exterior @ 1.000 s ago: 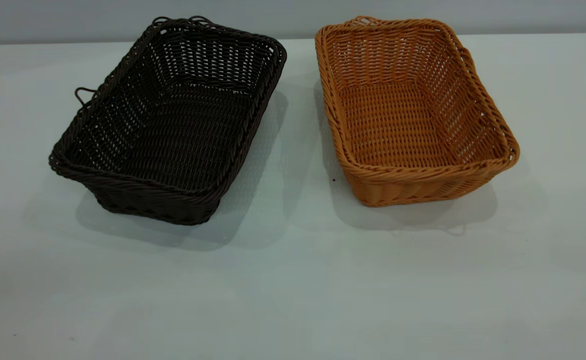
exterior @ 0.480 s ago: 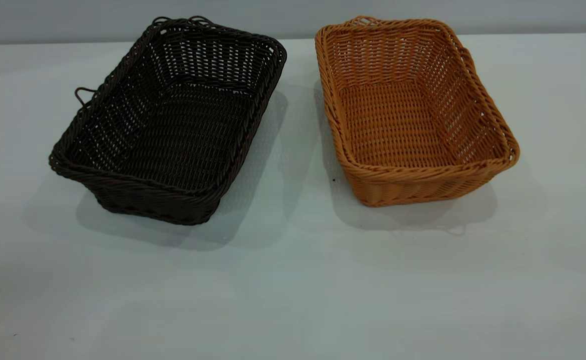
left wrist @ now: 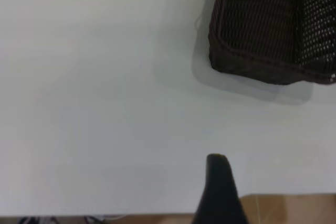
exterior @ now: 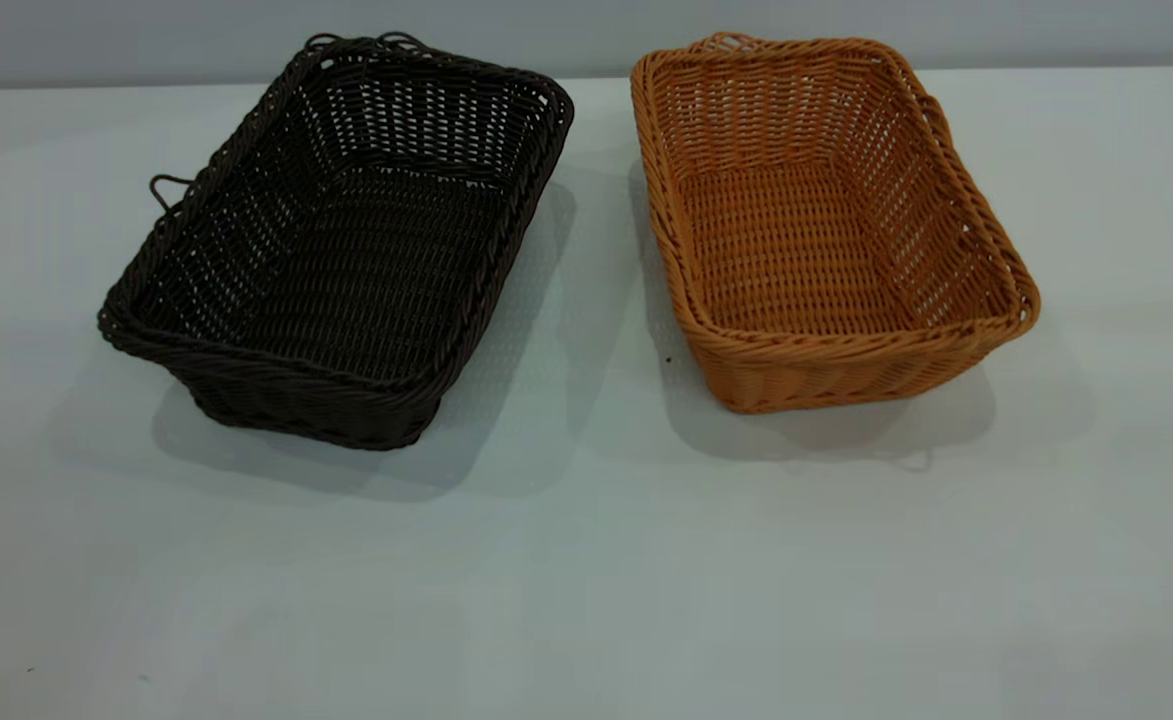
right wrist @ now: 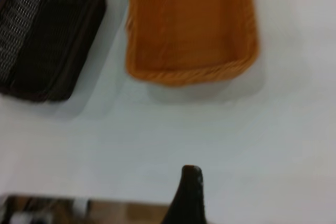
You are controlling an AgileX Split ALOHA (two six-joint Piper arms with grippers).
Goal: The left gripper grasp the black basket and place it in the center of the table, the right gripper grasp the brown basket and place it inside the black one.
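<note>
The black basket [exterior: 336, 250] stands upright on the table [exterior: 586, 580] at the back left, a small wire loop at its left rim. The brown basket [exterior: 826, 230] stands upright at the back right, a gap between the two. Both are empty. Neither gripper shows in the exterior view. In the left wrist view only a dark part of my left gripper [left wrist: 220, 192] shows, over the table's near edge, far from the black basket [left wrist: 273, 30]. In the right wrist view a dark part of my right gripper [right wrist: 188, 198] shows, well short of the brown basket [right wrist: 191, 30].
The right wrist view also holds the black basket [right wrist: 50, 35] beside the brown one. The table's edge and a brown floor show behind each gripper. Bare tabletop lies in front of both baskets.
</note>
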